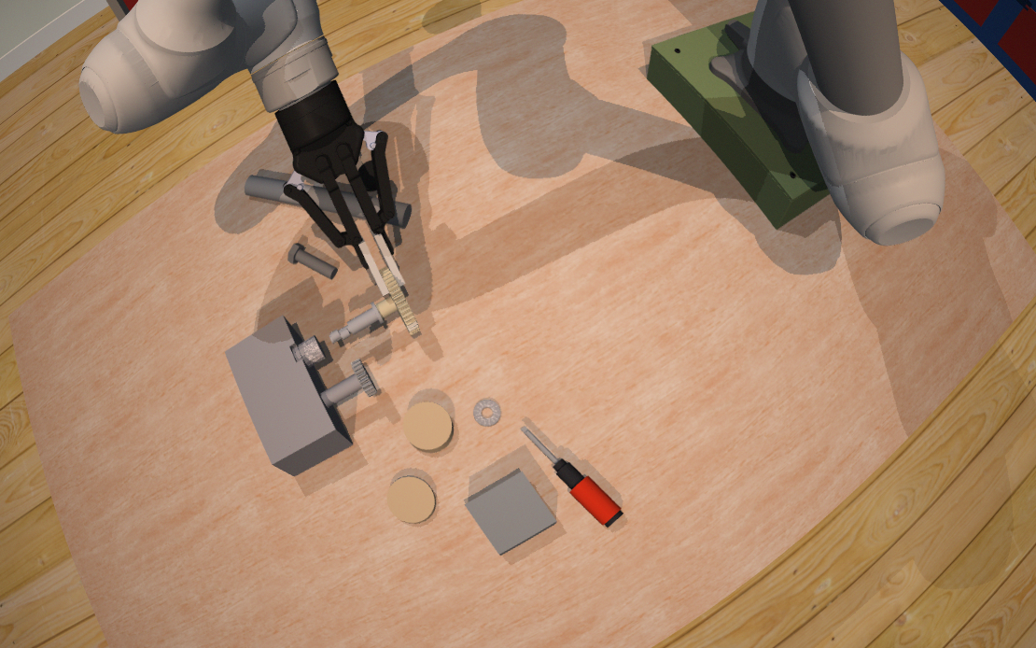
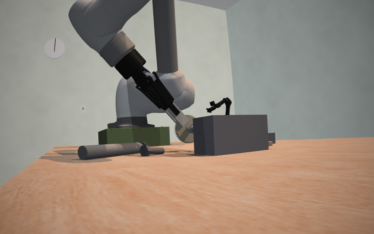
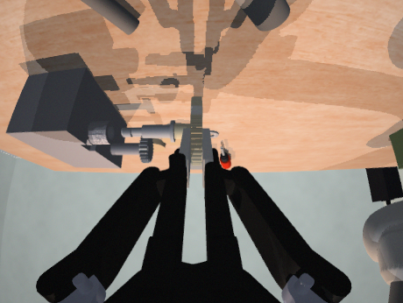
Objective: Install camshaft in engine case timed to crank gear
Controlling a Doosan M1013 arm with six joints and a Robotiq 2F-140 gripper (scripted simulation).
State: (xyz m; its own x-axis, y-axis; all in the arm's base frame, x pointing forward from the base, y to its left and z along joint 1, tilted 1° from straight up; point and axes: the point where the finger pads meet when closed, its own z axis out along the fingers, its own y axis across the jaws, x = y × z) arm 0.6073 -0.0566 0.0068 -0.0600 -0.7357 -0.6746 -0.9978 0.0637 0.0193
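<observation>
The grey engine case (image 1: 284, 397) stands upright on the table, seen also in the exterior view (image 2: 230, 134) and the wrist view (image 3: 59, 104). On its front are the open bearing (image 1: 309, 350) and the small crank gear (image 1: 366, 377) on its stub shaft. My gripper (image 1: 389, 276) is shut on the rim of the camshaft's big tan gear (image 1: 402, 302), holding the camshaft (image 1: 368, 319) above the table. The shaft tip (image 1: 336, 336) points at the bearing, a short gap away. In the wrist view the gear (image 3: 197, 143) sits edge-on between my fingers. The timing marks cannot be made out.
A grey rod (image 1: 324, 198) and a bolt (image 1: 311, 260) lie behind the gripper. Two tan discs (image 1: 427, 425) (image 1: 411, 499), a small ring (image 1: 486, 406), a grey block (image 1: 510, 510) and a red-handled screwdriver (image 1: 581, 481) lie in front of the case. The arm's green base (image 1: 733, 121) stands at far right.
</observation>
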